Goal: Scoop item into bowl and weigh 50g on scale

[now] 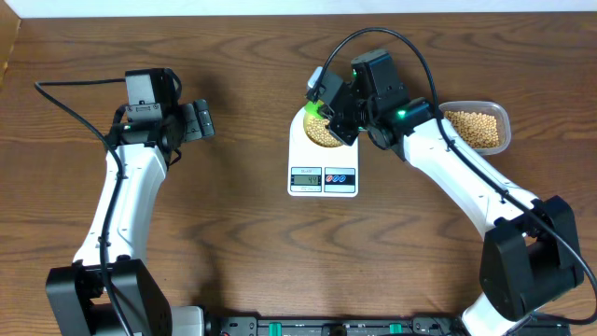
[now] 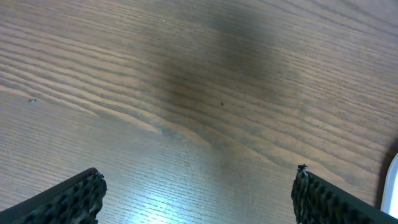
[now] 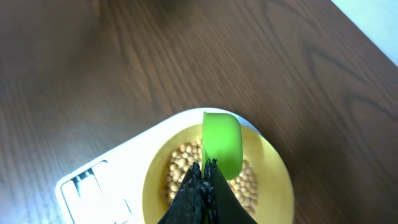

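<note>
The brown wooden bench (image 1: pixel 242 243) carries everything. The left arm (image 1: pixel 126 205) reaches up its left side, and the right arm (image 1: pixel 466 177) bends in from the right toward the middle.

The white scale (image 1: pixel 300 157) lies flat at the centre, with its display and buttons at the near edge. To its right, well apart from it, sits a clear plastic container (image 1: pixel 505 116) filled with beans. The pale yellow bowl (image 1: pixel 309 118) stands on the far part of the scale.

The right gripper (image 1: pixel 334 110) hangs directly above the bowl. Its fingers are pressed together on the handle of a green scoop (image 1: pixel 320 109), whose cup lies over the bowl's far side. The beans (image 1: pixel 325 134) in the bowl form a tan layer just below and near of the scoop.

The left gripper (image 1: pixel 201 119) is spread as wide as it goes and holds nothing. It is over bare wood, well to the left of the scale.

The overhead view gives the layout, but the right gripper covers much of the bowl there. The right wrist view looks straight down the closed right gripper (image 3: pixel 208 171). It shows the scoop (image 3: pixel 222 143) tipped with its rim above the bowl (image 3: pixel 277 180), individual beans (image 3: pixel 180 165) on both sides of it, and a corner of the scale (image 3: pixel 93 186). Whether the scoop touches the beans cannot be told.

The left wrist view shows only wood grain between the two ridged black fingers (image 2: pixel 74 196) of the left gripper (image 2: pixel 199 186).
</note>
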Controlling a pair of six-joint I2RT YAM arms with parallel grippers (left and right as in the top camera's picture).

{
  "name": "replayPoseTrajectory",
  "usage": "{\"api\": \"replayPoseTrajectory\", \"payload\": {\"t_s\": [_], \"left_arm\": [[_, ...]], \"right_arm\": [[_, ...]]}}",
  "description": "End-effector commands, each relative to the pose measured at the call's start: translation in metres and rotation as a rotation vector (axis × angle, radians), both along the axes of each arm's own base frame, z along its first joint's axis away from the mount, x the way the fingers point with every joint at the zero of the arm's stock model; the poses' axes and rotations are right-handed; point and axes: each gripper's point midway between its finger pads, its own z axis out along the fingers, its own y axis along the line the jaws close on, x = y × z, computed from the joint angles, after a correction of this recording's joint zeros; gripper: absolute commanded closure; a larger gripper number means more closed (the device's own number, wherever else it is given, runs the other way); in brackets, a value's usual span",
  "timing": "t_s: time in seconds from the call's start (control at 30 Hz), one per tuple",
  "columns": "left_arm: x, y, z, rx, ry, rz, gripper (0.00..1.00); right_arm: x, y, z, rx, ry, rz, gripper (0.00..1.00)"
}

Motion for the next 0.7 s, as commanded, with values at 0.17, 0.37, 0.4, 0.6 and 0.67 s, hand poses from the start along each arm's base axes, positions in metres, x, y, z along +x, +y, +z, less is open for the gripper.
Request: {"api": "replayPoseTrajectory", "payload": {"t_s": [0.17,0.37,0.4,0.6,0.67], "left_arm": [[0.0,0.003,-0.005,0.007,0.015,0.017,0.02],[0.0,0.003,-0.005,0.007,0.015,0.017,0.02],[0.0,0.003,-0.005,0.007,0.015,0.016,0.02],[0.0,0.003,-0.005,0.007,0.015,0.017,0.02],[0.0,0.003,-0.005,0.007,0.015,0.017,0.02]], "right_arm": [[0.004,-0.005,0.007,-0.006,-0.024,-0.024,0.99],[0.02,-0.015,0.021,0.168,0.067,-0.152,0.99],[0.021,-0.016,0.025,0.215,0.091,-0.151,0.99],[0.035,-0.046,0.05,0.465,0.233,-0.212,0.99],[0.041,-0.062,0.055,0.517,0.269,-0.245,0.99]]}}
